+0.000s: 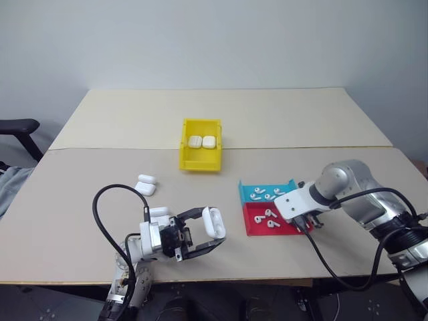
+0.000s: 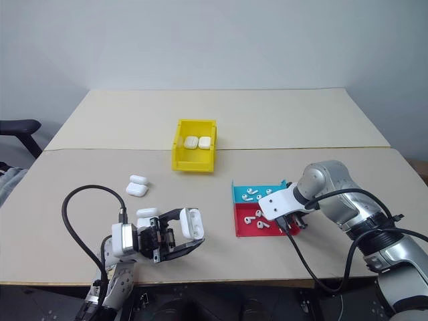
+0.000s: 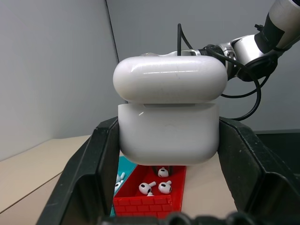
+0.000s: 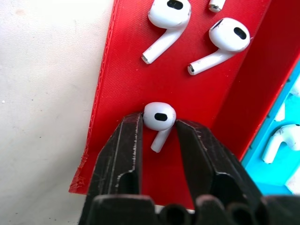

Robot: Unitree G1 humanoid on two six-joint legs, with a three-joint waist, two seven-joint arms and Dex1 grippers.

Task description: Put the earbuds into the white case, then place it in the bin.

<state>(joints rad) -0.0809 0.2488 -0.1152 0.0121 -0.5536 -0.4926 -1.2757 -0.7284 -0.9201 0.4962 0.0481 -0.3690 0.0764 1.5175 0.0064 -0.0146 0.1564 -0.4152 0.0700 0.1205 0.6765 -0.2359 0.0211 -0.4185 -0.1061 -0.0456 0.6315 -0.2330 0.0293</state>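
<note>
My left gripper point(image 1: 211, 232) is shut on a white case point(image 3: 168, 134), held above the table's near left part with its lid point(image 3: 169, 79) flipped up. My right gripper point(image 4: 159, 123) points down into the red tray point(image 1: 253, 226). Its two fingertips press on either side of one earbud point(image 4: 160, 116), whose stem hangs between them. Three more earbuds point(image 4: 165, 18) lie further along the red tray. The yellow bin point(image 1: 199, 162) stands at the table's middle with two cases point(image 1: 202, 142) inside.
A blue tray point(image 1: 248, 189) with several earbuds adjoins the red tray on its far side. Two loose cases point(image 1: 146, 184) lie on the table left of centre, one of them point(image 1: 158, 212) just beside my left hand. A black chair arm point(image 1: 17, 126) is off the table's left.
</note>
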